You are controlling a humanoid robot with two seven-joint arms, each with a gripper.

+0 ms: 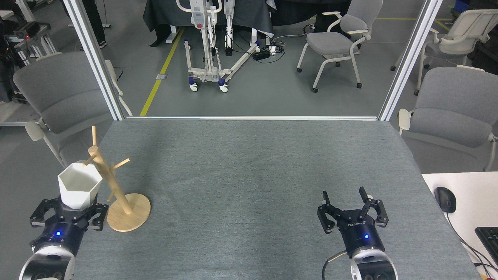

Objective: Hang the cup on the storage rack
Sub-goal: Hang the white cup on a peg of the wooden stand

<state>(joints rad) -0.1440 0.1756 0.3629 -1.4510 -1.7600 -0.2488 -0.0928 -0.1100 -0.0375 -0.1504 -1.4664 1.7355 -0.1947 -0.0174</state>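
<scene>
Holding one cup (79,186) beside one storage rack (116,194).

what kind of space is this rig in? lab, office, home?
Most likely a robotics lab or test bay. The grey felt-covered table sits inside an aluminium frame, a wheeled lift stand stands on a floor marked with yellow tape, and office chairs are scattered around.

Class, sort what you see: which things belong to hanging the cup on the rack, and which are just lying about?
Part of the job:
cup
rack
left pincer, holding the cup

Just lying about:
right pincer, open and idle
mouse
keyboard
chairs
</scene>
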